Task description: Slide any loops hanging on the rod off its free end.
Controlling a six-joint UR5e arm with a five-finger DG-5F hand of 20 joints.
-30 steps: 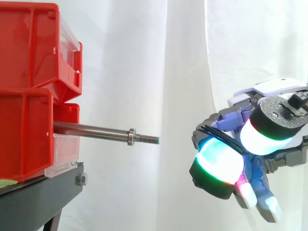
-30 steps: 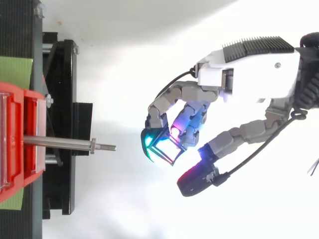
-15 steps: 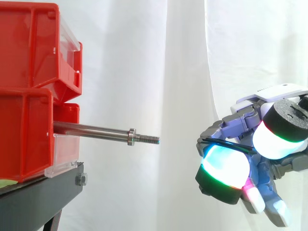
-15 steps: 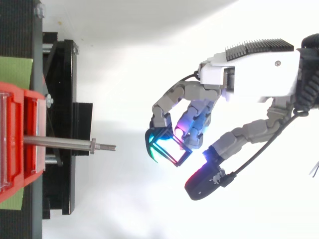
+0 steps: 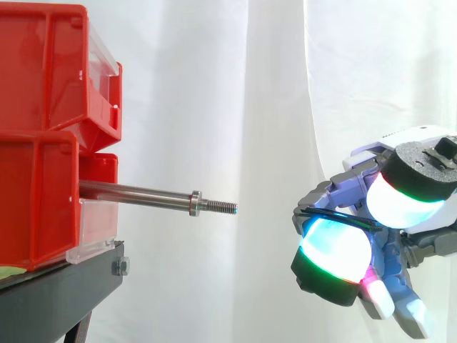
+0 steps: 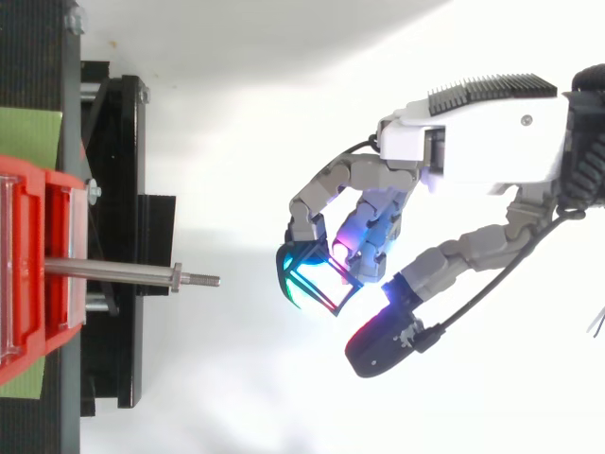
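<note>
Operator, your backdrop is the white curtain (image 5: 214, 107), hanging in folds across the whole side view.

At the left edge you have the stacked red plastic bins (image 5: 43, 86), sitting on the black metal stand (image 5: 61, 289). In the top view a strip of green mat (image 6: 28, 132) lies under them.

The robot hand (image 6: 482, 142) comes in from the right and sits well apart from the bins and stand. Its fingers are curled inward, bunched toward the thumb. The grasp is narrow, not spread. One big pad (image 5: 332, 250) glows cyan with a green rim, and another (image 5: 410, 204) glows white with a green rim. In the top view the thumb pad (image 6: 378, 342) shows red at its edge.

The straight grey steel rod (image 5: 136, 193) sticks out level from the lower bin, pointing toward the hand. Near its free end it carries a small flanged collar (image 5: 195, 204), and beyond that a short threaded tip (image 5: 223, 208).

The thin black loop (image 5: 328, 212) is off the rod. You can see it stretched taut around the curled fingertips, and in the top view (image 6: 317, 297) it reads as a few straight black lines bridging the pads. It is clear of the threaded tip, with open curtain showing between them. The hand touches nothing else.
</note>
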